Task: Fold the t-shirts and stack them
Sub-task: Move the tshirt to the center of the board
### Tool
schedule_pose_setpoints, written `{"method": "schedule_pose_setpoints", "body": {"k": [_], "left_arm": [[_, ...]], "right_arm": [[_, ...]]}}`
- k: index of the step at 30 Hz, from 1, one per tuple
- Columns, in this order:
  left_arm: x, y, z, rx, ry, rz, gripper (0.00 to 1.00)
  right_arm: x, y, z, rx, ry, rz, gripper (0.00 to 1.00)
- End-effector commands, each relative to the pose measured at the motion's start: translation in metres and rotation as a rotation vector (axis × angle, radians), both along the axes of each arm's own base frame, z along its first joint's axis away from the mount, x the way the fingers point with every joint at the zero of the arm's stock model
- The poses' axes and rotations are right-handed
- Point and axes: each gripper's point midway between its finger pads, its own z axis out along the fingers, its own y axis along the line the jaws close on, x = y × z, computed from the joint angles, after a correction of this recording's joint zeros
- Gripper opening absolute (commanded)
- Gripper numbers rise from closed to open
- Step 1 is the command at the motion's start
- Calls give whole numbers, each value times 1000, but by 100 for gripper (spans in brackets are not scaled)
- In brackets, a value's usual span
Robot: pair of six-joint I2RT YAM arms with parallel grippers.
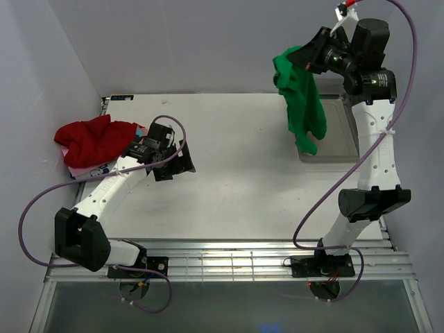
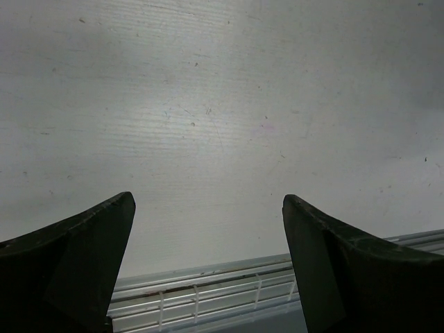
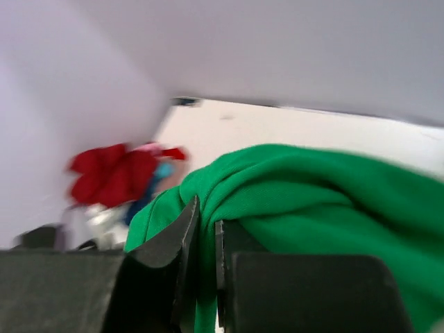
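The right claw (image 3: 207, 236) is pinched shut on the green shirt (image 1: 302, 104) and holds it high over the desk's (image 1: 236, 187) far right corner, likely so the cloth hangs free. The left claw (image 2: 208, 208) gapes empty over the desk's left side, near the heaped red shirt (image 1: 94, 139).

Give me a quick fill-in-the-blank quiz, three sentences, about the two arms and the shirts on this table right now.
1. The green shirt hangs from the right gripper, whose jaws are ____.
2. The left gripper hovers over the bare table with its jaws ____.
3. The red shirt lies crumpled on the ____ side of the table.

Missing words: shut; open; left
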Motion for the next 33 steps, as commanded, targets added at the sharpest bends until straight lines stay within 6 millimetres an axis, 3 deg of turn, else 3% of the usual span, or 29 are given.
{"method": "schedule_pose_setpoints", "body": {"k": [1, 3, 6, 9, 13, 16, 17, 19, 20, 21, 23, 24, 27, 32, 33], "left_arm": [[4, -6, 19, -74, -72, 14, 98], [5, -8, 20, -85, -76, 19, 98], [6, -8, 22, -94, -84, 26, 98], [5, -7, 22, -97, -88, 34, 98], [2, -4, 22, -101, -94, 54, 98], [0, 0, 25, -97, -110, 83, 98], [0, 5, 29, -89, -132, 103, 98], [0, 8, 35, -86, -156, 116, 98], [-1, 9, 38, -86, -164, 110, 98], [3, 16, 43, -59, -197, 132, 98], [3, 19, 44, -36, -202, 126, 98], [6, 20, 45, -26, -204, 125, 98], [9, 22, 45, -5, -200, 129, 98], [16, 25, 51, 14, -218, 145, 98], [16, 26, 53, 14, -222, 148, 98]], "right_arm": [[-51, 85, 37, 174, -33, 433, 8], [-83, 119, 57, 235, -55, 590, 8], [-124, 154, 80, 303, -67, 782, 8], [-153, 171, 97, 345, -80, 894, 8], [-160, 171, 86, 342, -47, 896, 8], [-148, 168, 28, 277, 52, 796, 8], [-148, 164, -7, 252, 123, 749, 8], [-139, 155, -50, 195, 169, 646, 8], [-143, 143, -59, 181, 170, 595, 8], [-134, 135, -103, 151, 255, 503, 8], [-136, 114, -130, 94, 290, 400, 8], [-130, 102, -159, 46, 339, 310, 8], [-134, 69, -205, -95, 409, 148, 8], [-140, 21, -248, -274, 494, -60, 9], [-140, 14, -254, -311, 510, -84, 16]]}}
